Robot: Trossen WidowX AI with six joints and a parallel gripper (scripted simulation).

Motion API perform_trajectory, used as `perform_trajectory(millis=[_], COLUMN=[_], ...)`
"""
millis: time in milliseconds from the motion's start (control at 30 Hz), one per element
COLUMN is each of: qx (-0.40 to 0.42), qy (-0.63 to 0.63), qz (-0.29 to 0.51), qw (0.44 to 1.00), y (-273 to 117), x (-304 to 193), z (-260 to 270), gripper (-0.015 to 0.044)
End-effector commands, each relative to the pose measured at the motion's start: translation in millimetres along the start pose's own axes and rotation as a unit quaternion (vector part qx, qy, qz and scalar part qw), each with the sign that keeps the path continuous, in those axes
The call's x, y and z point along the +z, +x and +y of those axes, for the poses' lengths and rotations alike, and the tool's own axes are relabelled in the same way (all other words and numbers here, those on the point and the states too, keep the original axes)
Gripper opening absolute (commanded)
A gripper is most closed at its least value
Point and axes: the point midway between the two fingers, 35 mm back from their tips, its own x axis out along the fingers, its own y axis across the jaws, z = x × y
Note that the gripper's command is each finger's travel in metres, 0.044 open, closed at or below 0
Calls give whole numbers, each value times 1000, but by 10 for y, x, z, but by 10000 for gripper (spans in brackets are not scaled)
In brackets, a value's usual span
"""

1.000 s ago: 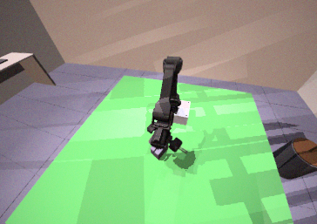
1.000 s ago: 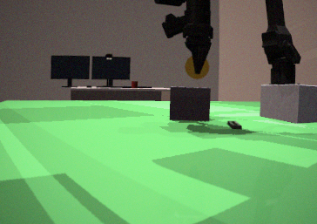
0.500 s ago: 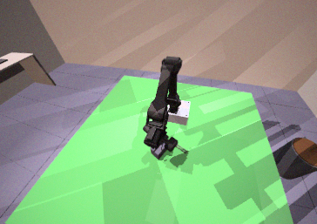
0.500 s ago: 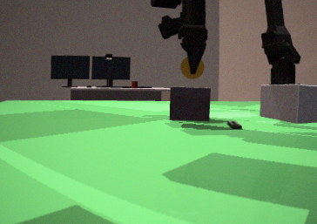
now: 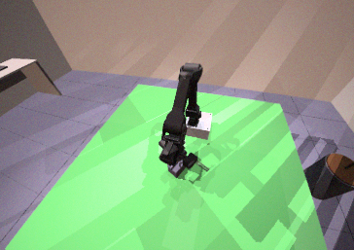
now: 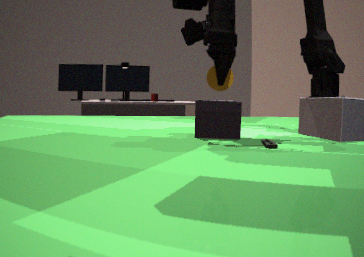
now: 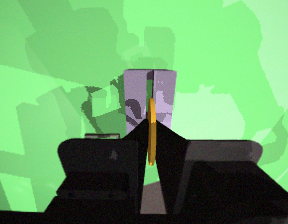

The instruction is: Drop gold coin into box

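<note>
My gripper [image 6: 221, 83] [image 7: 149, 123] is shut on the gold coin [image 6: 211, 78] [image 7: 152, 146], which stands upright, edge-on in the wrist view. The closed grey box [image 5: 176, 168] [image 6: 218, 119] [image 7: 165, 92] is below it; in the exterior view a small gap shows between the coin's lower edge and the lid. In the wrist view the coin is nearly in line with the slot [image 7: 150, 76] and hides its near part. The dark holder [image 6: 269, 143] [image 7: 101, 135] lies on the table beside the box, with no coin in it. In the top view the arm hides the coin.
The pale base block [image 5: 199, 130] [image 6: 320, 118] under the arm stands behind the box. The green table top [image 5: 112, 178] [image 6: 100, 183] carries the arm's shadows. A dark bin [image 5: 327, 180] stands off the table at the right. A desk with two monitors [image 6: 80, 78] is in the background.
</note>
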Motion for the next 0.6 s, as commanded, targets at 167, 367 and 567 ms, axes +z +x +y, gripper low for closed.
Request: perform_trajectory(millis=[167,367,567], qx=[0,0,0], qy=[-1,-1,-1], qz=[0,0,0], qw=[1000,1000,1000], y=[0,3,39], x=[8,8,3], z=[-9,-9,-14], gripper=[0,0,0])
